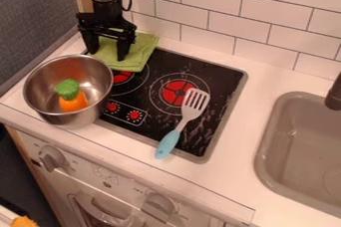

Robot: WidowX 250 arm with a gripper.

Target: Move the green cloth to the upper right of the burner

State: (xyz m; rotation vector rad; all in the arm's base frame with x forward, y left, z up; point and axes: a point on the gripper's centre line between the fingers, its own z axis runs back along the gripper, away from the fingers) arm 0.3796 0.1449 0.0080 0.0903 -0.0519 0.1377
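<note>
Two dials bear tiny marks; claw parted over green cloth.

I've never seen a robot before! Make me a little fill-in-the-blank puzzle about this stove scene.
1. The gripper hangs over a cloth coloured ____.
2. Inside the metal pot, something green touches something ____.
3. The spatula lies on the stovetop, left of the ____ in the counter.

Missing words: green; orange; sink
</note>
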